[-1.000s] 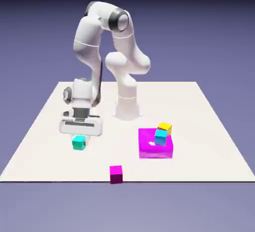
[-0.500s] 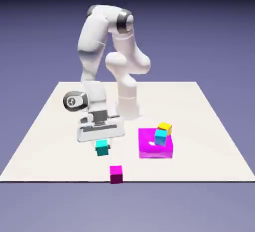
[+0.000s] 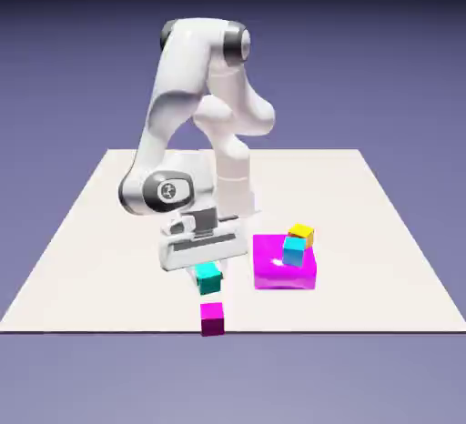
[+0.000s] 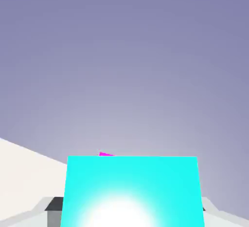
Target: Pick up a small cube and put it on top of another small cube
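Note:
My gripper (image 3: 208,274) is shut on the small teal cube (image 3: 208,278) and holds it in the air. Just below it and a little nearer the table's front edge sits the dark magenta small cube (image 3: 212,318), with a small gap between the two. In the hand view the teal cube (image 4: 131,192) fills the bottom middle and hides most of my fingers (image 4: 53,206). Only a sliver of the magenta cube (image 4: 106,154) peeks over its top edge.
A flat bright magenta block (image 3: 284,264) lies to the exterior view's right of my gripper. A sky-cyan cube (image 3: 294,250) and a yellow cube (image 3: 301,234) rest on it. The white table's front edge (image 3: 109,328) runs just beyond the magenta cube.
My arm has carried the teal cube toward the exterior view's right and the table's front, from the left side to just above the dark magenta cube. The grip stayed shut.

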### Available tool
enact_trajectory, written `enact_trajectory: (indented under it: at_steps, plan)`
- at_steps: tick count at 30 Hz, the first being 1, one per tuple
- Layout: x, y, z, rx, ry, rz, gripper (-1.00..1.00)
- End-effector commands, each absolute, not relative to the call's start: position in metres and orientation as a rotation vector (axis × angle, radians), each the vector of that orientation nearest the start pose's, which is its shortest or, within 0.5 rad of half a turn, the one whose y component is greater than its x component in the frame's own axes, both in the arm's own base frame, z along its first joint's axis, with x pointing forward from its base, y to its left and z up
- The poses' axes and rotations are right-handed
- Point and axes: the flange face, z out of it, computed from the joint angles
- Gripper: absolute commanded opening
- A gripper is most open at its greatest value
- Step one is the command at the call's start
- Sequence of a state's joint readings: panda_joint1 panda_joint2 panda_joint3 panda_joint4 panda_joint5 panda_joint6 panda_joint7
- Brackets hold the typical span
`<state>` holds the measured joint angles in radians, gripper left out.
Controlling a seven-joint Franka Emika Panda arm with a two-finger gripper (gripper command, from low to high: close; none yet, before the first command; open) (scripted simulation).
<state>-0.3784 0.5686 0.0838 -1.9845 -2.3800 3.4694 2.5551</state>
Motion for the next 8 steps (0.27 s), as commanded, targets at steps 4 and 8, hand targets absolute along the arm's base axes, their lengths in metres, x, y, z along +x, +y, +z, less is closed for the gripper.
enact_trajectory:
  at_steps: [4,8]
  plan:
    - [0.494,-0.065,0.181,-2.793,0.601,-0.536,1.00]
    - [0.478,-0.071,0.233,-2.791,0.603,-0.536,1.00]
